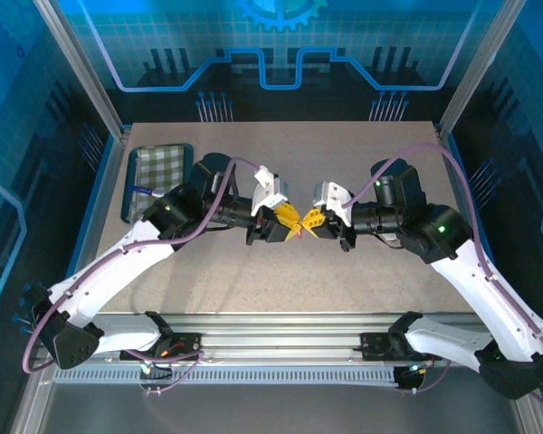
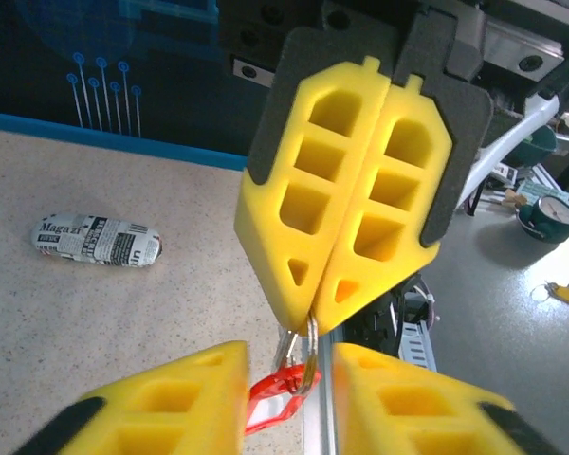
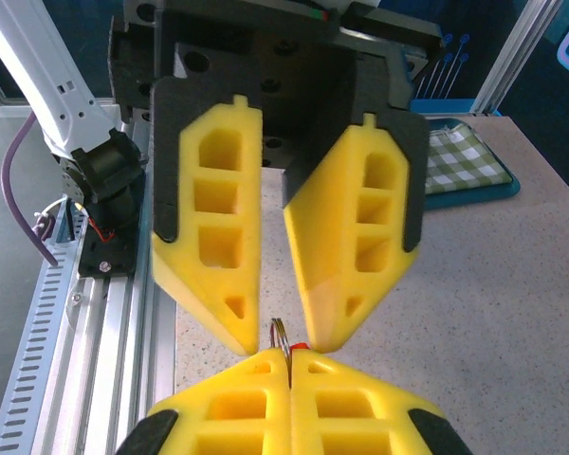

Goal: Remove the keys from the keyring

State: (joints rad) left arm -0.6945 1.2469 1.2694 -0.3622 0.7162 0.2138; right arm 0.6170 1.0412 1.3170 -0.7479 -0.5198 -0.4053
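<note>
Mid-table, right claw (image 3: 289, 358) pinching keyring (image 2: 286, 387); left claw (image 3: 284, 341) spread; pouch (image 2: 95, 240) reads "Magaz".

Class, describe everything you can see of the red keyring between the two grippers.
The keyring is a small, bright red, thin-walled loop, plastic-looking, partly hidden. It lies between the fingers of the left gripper, whose grip on it is unclear. At its top it meets a thin silvery metal ring, which the right gripper pinches shut.
</note>
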